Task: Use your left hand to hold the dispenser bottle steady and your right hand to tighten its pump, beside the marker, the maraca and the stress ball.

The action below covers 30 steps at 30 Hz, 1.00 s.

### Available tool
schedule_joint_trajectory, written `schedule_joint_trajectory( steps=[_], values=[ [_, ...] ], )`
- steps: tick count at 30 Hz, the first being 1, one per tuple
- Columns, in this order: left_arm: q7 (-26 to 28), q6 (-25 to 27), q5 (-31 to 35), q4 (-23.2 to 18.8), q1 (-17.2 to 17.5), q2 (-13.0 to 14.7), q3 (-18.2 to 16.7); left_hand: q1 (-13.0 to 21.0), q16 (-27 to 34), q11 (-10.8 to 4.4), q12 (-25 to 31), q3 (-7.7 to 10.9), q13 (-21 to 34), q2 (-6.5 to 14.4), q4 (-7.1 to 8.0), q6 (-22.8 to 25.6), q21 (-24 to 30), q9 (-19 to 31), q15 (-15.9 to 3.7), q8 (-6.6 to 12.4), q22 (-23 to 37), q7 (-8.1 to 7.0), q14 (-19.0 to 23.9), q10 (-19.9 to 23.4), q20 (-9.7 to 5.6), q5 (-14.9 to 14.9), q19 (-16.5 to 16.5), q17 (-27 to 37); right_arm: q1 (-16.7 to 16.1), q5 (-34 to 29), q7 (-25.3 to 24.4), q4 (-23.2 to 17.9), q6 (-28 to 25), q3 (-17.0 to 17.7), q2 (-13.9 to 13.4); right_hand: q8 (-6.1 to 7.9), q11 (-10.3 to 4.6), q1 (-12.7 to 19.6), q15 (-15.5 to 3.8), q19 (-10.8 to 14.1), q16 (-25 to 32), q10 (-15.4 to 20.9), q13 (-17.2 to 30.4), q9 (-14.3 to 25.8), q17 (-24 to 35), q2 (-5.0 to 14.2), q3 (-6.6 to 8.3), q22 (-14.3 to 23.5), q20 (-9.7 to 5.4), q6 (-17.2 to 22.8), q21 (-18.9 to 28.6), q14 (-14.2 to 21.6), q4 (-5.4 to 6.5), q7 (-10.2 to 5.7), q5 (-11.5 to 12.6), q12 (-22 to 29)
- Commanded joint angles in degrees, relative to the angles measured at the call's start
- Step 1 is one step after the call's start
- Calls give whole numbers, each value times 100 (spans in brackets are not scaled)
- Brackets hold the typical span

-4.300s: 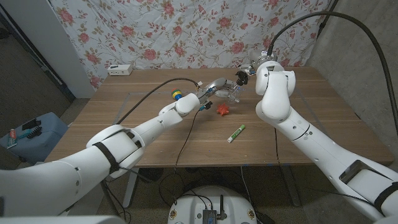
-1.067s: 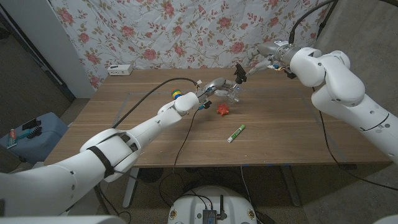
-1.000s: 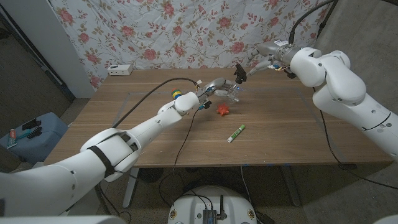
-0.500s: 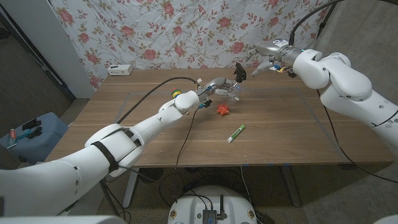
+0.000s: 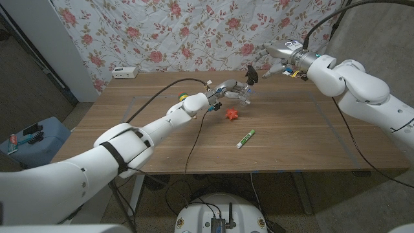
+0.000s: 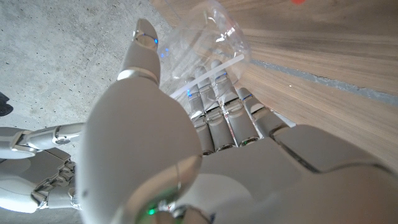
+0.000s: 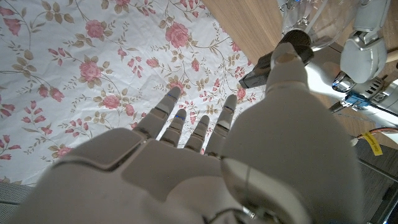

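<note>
Fingers of the left hand grip the bottle at table twelve o'clock; right hand, fingers spread, hangs apart from pump. Next: regrasp pump, twist.

light: even, soft indoor, moderately bright, source probably overhead | shadows: faint on table | glare: sheen on clear bottle | blur: close-up hand shells soft in both wrist views | distortion: wide-angle stretch at head-view edges
</note>
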Motion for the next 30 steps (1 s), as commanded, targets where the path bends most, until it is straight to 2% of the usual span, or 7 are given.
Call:
schedule_joint_trajectory(
  steps=[1, 8, 19, 30],
  values=[
    [35, 141, 47, -246, 43, 69, 30, -119, 26, -361, 42, 816, 5, 675, 776, 1230, 0, 25, -746, 28, 11, -349, 403, 434, -487, 11, 27, 15, 25, 40, -227, 229, 326, -43, -66, 33, -34, 81, -522, -58, -7, -70, 17, 4, 34, 15, -19, 13, -68, 65, -12, -61, 30, 2, -9, -13],
    [76, 274, 87, -504, 122, 153, 32, -124, 27, -343, 43, 816, 2, 672, 777, 1231, -1, 25, -741, 24, 11, -324, 407, 443, -488, 11, 26, 15, 40, -10, -347, 304, 502, -77, -68, 39, -38, 158, -545, -184, 0, -87, 15, 0, 36, 41, -51, 14, -125, 115, -21, -138, 49, 2, -26, 0],
    [147, 546, 147, -982, 288, 319, 20, -125, 24, -356, 39, 819, 4, 675, 777, 1227, -3, 25, -739, 19, 11, -326, 399, 431, -483, 12, 20, 17, 104, -59, -407, 330, 716, -84, -56, 57, -40, 186, -562, -216, 21, -97, 13, 2, 38, 56, -87, 14, -147, 185, -4, -147, 74, 2, -41, 8],
    [172, 688, 164, -1270, 415, 424, 0, -121, 22, -365, 41, 822, 6, 670, 772, 1233, -2, 25, -735, 17, 11, -318, 399, 435, -484, 13, 21, 15, 136, -184, -298, 294, 845, -124, -50, 110, -45, 286, -653, -206, 36, -197, 3, 9, 32, 115, -124, 13, -145, 373, 29, -172, 96, 2, -58, -11]
  ],
)
